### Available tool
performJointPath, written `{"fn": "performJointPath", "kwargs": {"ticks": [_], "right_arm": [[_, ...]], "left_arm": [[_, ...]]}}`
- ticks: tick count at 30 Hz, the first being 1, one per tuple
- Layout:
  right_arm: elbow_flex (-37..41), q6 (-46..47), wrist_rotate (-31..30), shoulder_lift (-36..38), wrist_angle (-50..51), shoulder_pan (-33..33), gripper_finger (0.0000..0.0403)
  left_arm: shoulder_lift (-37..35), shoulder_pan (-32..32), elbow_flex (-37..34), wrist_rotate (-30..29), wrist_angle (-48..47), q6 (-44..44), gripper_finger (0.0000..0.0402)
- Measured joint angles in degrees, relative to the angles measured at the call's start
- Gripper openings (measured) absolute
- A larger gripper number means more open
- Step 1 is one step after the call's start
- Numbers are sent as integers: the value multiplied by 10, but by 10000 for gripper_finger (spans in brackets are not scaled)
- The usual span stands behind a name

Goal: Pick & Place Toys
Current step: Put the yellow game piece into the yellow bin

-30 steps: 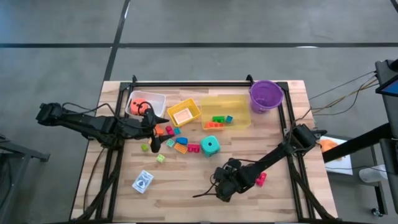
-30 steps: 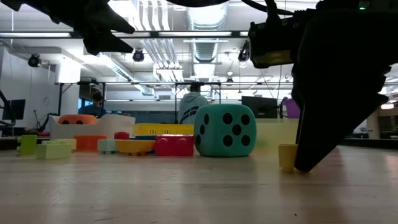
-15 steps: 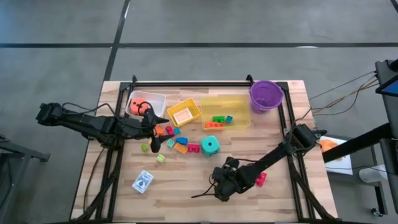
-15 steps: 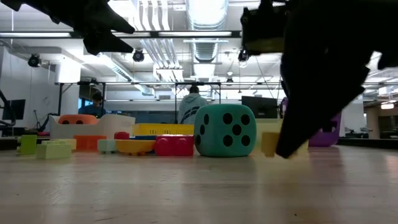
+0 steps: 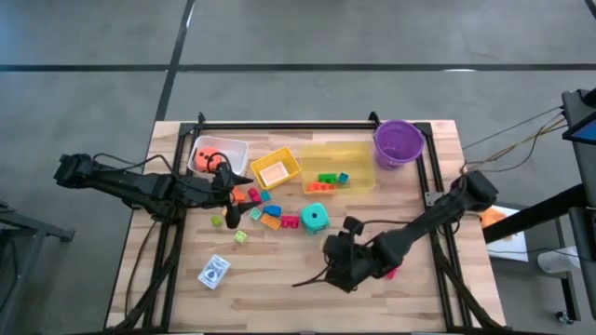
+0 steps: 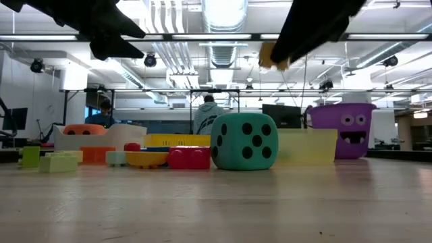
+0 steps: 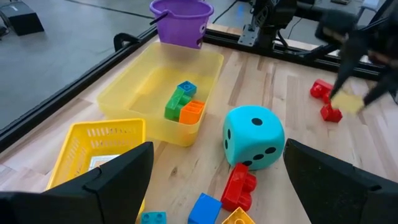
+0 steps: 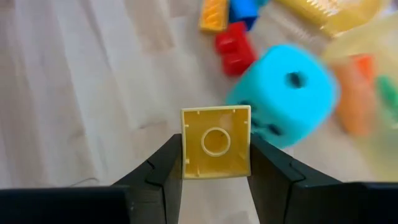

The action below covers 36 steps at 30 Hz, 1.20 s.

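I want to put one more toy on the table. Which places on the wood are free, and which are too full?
Free: the near strip of the table between the card box and the right gripper, which holds a yellow brick; also between the teal die and the purple bucket. Crowded: the bricks beside the left gripper, below the bins.

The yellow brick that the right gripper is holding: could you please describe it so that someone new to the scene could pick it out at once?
Start at the teal die near the middle of the wooden table. Just off it hangs the right gripper, lifted clear of the table. Clamped between its fingers is the yellow brick, a small square piece with its hollow underside showing; it is the only brick off the table.
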<state>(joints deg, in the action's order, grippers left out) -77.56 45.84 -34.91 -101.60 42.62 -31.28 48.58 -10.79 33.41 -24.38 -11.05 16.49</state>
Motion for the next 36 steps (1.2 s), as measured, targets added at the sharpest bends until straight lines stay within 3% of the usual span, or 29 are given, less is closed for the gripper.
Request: {"fn": "performJointPath", "kwargs": {"ticks": [7,14,21,30,36], "right_arm": [[1,0,-32,56,79,46,131],[6,-30,-23,88,122,150,131],[25,-134,79,98,119,282,131],[29,-332,220,92,37,408,131],[29,-330,257,58,22,471,131]], "left_arm": [[0,0,0,0,-2,0,358],[0,0,0,0,-2,0,358],[0,0,0,0,-7,0,358],[0,1,0,0,-11,0,358],[0,1,0,0,-15,0,358]]}}
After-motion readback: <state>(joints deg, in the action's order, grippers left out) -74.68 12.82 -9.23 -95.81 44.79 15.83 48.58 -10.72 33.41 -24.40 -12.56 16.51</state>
